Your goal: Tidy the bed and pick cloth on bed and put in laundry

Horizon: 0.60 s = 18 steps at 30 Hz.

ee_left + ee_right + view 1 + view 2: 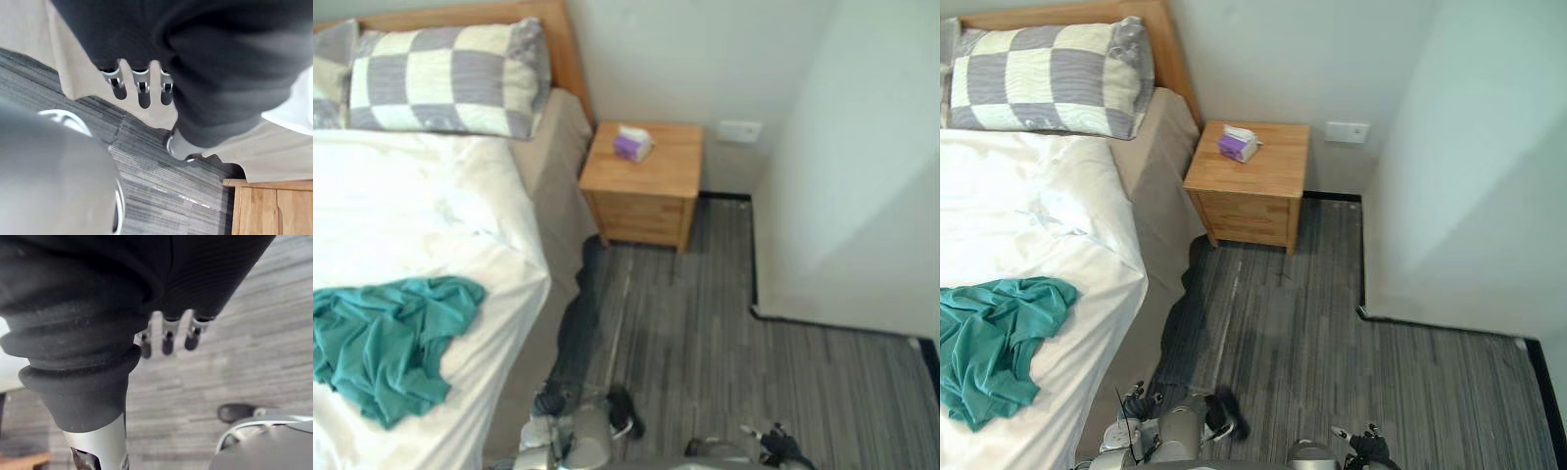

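Left eye view puts the teal cloth [386, 338] in a crumpled heap on the white sheet of the bed [411, 206], low on the robot's left and close to the bed's near edge; one lobe reaches toward that edge, and the heap is wider across the bed than along it, so I judge its long axis to run roughly crosswise. Both arms hang low at the bottom of the frame, over the grey floor [724, 333] beside the bed. The left robot hand [142, 93] is clearly the nearer, just beside the bed's beige side, with the cloth up and to the left of it; the right robot hand [167, 339] is well apart from the cloth, out over open floor. The coming move, as I read it, is a turn of the body leftward toward the bed, with both hands staying low; the near lobe looks the likeliest place to take hold.

The wrist views supply what the head views cannot: the left robot hand's fingers hang straight and released, holding nothing, with the beige bed side behind them and a corner of the wooden nightstand [271, 208] beyond; the right robot hand's fingers hang equally slack and empty above the floor. The head views in turn give the cloth's place, the checked pillow [440, 78] at the headboard, and the rumpled sheet not yet smoothed.
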### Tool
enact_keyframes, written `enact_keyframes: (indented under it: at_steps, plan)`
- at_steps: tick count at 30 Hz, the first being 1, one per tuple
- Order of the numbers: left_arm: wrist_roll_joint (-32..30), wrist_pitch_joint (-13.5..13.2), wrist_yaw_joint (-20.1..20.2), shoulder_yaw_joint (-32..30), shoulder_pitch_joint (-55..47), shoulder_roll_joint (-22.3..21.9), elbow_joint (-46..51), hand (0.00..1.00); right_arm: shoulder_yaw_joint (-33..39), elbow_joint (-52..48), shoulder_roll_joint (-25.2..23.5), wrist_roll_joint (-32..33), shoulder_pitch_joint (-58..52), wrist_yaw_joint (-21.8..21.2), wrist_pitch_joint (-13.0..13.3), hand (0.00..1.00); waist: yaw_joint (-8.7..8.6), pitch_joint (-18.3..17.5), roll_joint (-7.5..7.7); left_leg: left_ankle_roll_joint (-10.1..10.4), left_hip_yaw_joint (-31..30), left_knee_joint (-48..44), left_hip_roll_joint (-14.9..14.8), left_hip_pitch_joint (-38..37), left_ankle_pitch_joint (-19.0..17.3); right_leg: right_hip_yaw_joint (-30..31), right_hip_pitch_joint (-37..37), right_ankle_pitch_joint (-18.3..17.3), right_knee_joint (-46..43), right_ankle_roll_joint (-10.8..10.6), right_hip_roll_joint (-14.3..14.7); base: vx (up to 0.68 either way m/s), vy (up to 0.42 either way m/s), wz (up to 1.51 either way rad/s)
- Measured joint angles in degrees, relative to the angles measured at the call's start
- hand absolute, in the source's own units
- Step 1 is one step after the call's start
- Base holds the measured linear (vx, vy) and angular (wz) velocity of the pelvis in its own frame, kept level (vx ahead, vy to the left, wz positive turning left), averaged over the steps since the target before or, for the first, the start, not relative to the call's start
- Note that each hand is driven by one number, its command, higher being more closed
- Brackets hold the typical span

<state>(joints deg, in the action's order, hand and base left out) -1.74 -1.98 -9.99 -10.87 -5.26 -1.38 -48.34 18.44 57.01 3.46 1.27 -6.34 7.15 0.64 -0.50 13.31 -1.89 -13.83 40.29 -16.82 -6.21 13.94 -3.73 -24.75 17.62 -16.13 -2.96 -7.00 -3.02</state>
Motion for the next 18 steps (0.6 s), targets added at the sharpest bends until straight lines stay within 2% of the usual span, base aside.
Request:
enact_keyframes:
  at_steps: [1, 2, 3, 4, 5, 6, 7, 8, 9, 11, 12, 13, 14, 15, 16, 17, 18]
  plan:
    - [-0.01, 0.17, -0.08, -0.06, 0.48, 1.26, -0.27, 0.0, 0.17, 0.03, -1.45, -0.38, -0.03, -0.01, 0.07, 0.0, -0.3, -1.55, 3.06, 0.13, -1.68, -0.56, 3.7, -0.07, -1.62, -1.66, 0.11, -1.4, -3.63, -1.38, -2.77, 0.82, 0.029, 1.41]
    - [0.04, 0.2, -0.1, -0.04, 0.42, 1.21, -0.65, 0.0, 0.18, -0.05, -1.59, -0.9, 0.56, 0.02, 0.2, 0.0, 0.03, -2.34, 3.51, 0.82, -4.76, 1.48, 6.17, -1.74, -3.28, -1.67, -2.59, -1.32, -14.38, -2.04, -5.48, 0.7, 0.031, 1.44]
    - [0.07, 0.22, -0.1, -0.02, 0.36, 1.21, -0.72, 0.0, 0.22, -0.05, -1.6, -1.05, 0.87, -0.01, 0.27, 0.0, 0.21, -2.35, 3.55, 1.42, -6.36, 2.12, 7.26, -2.81, -3.75, -1.08, -4.18, -0.65, -20.57, -2.97, -6.84, 0.71, 0.051, 1.42]
    - [0.11, 0.43, -0.11, 0.11, 0.36, 1.37, -0.96, 0.0, 0.24, -0.18, -1.44, -1.26, 1.31, -0.01, 0.39, 0.0, -0.16, -2.37, 3.86, 2.01, -10.02, 3.28, 9.64, -5.51, -4.68, 1.77, -8.14, 1.84, -34.8, -4.63, -9.5, 0.7, -0.008, 1.59]
    - [0.41, 0.55, -0.11, 0.18, 0.28, 1.35, -1.7, 0.0, 0.15, -0.59, -1.88, -1.3, 1.47, -0.4, 0.45, 0.0, -0.31, -2.21, 3.6, 2.25, -14.34, 5.01, 11.5, -10.04, -5.41, 5.37, -12.69, 2.24, -49.81, -4.12, -10.58, 0.69, -0.052, 1.6]
    - [0.81, 0.59, -0.11, 0.21, 0.09, 1.32, -1.79, 0.0, 0.4, -0.89, -1.85, -1.28, 1.48, -0.68, 0.49, 0.0, -0.29, -2.08, 3.35, 2.63, -16.01, 5.76, 11.82, -12.08, -5.64, 6.31, -14.09, 2.16, -53.5, -3.98, -10.55, 0.67, -0.116, 1.54]
    - [1.17, 0.6, -0.14, 0.99, -0.78, 1.31, -1.82, 0.0, 0.22, -2.09, -1.17, -1.31, 1.39, -0.9, 0.56, 0.0, -0.4, -1.55, 2.41, 2.94, -19.3, 7.2, 11.72, -16.88, -5.71, 7.6, -17.4, 1.71, -58.45, -3.24, -10.46, 0.49, -0.123, 1.15]
    - [1.16, 0.61, -0.14, 1.76, -1.24, 1.37, -1.83, 0.0, 0.04, -2.58, -0.98, -1.31, 1.39, -1.0, 0.66, 0.0, -0.53, -1.33, 1.93, 3.24, -20.83, 7.38, 11.38, -18.86, -5.71, 7.55, -19.12, 1.4, -58.96, -2.76, -10.69, 0.67, -0.234, 1.57]
    - [1.31, 0.53, -0.15, 2.26, -2.2, 1.37, -1.69, 0.0, 0.08, -3.7, -0.91, -1.26, 1.6, -1.04, 0.83, 0.0, -0.32, -1.01, 1.15, 6.23, -24.05, 7.53, 10.62, -22.18, -6.02, 7.48, -23.16, 0.4, -56.54, -1.45, -11.83, 0.52, -0.235, 1.43]
    - [1.29, 0.6, -0.26, 2.37, -2.29, 1.44, -1.69, 0.0, 0.2, -3.92, -0.71, -1.24, 2.05, -1.04, 0.82, 0.0, -0.37, -0.77, 0.76, 8.31, -28.03, 6.77, 9.26, -24.01, -7.16, 8.5, -27.3, -0.86, -49.77, 0.6, -11.87, 0.42, -0.264, 1.37]
    - [1.32, 0.57, -0.38, 2.33, -2.34, 1.5, -1.65, 0.0, 0.22, -3.95, -0.71, -1.21, 2.1, -1.03, 0.94, 0.0, -0.23, -0.8, 0.73, 10.24, -31.49, 6.06, 8.11, -24.6, -8.13, 12.21, -29.29, -0.81, -41.82, 0.69, -10.54, 0.39, -0.39, 1.5]
    - [1.3, 0.46, -0.44, 2.27, -2.37, 1.59, -1.78, 0.0, 0.24, -3.93, -0.82, -1.23, 2.01, -0.99, 1.01, 0.0, -0.28, -0.95, 0.97, 12.02, -34.73, 5.31, 7.18, -24.34, -9.15, 18.9, -30.67, -0.23, -33.71, -0.02, -8.83, 0.43, -0.533, 1.98]
    - [1.14, 0.43, -0.48, 2.17, -2.27, 1.78, -1.92, 0.0, 0.3, -3.91, -1.25, -1.22, 1.7, -0.95, 0.99, 0.0, -0.45, -1.32, 1.78, 14.37, -38.31, 3.4, 6.71, -23.07, -10.54, 29.21, -31.55, 1.19, -25.94, -1.27, -7.41, 0.41, -0.631, 2.43]
    - [1.07, 0.32, -0.51, 1.6, -2.14, 1.86, -1.96, 0.0, 1.58, -3.72, -2.05, -1.09, 1.08, -0.94, 0.89, 0.0, -0.44, -1.59, 2.5, 17.68, -42.67, 0.47, 5.8, -21.7, -12.64, 41.38, -31.96, 3.51, -21.57, -0.79, -6.78, 0.33, -0.587, 2.24]
    - [1.09, 0.28, -0.63, 1.31, -2.15, 1.92, -1.91, 0.0, 2.06, -3.55, -2.29, -1.06, 0.87, -0.88, 0.82, 0.0, -0.36, -2.02, 3.37, 18.89, -44.37, -0.76, 5.28, -21.17, -13.35, 44.84, -31.56, 4.64, -20.22, -0.92, -6.75, 0.32, -0.676, 2.24]
    - [1.13, 0.1, -1.3, 1.07, -2.32, 2.27, -1.71, 0.0, 2.35, -3.2, -2.68, -1.04, 0.49, -0.84, 0.64, 0.0, -0.33, -2.28, 3.95, 21.32, -47.2, -2.95, 4.31, -19.98, -14.8, 47.51, -29.94, 7.97, -17.42, -3.15, -7.54, 0.24, -0.742, 1.95]
    - [1.11, -0.19, -1.34, 0.11, -2.41, 2.84, -1.64, 0.0, 2.01, -2.91, -3.49, -0.98, -0.34, -0.86, 0.58, 0.0, -0.3, -2.37, 5.03, 22.97, -49.37, -3.81, 3.4, -19.52, -15.9, 46.55, -28.42, 8.55, -16.8, -8.47, -8.77, 0.18, -0.742, 2.28]
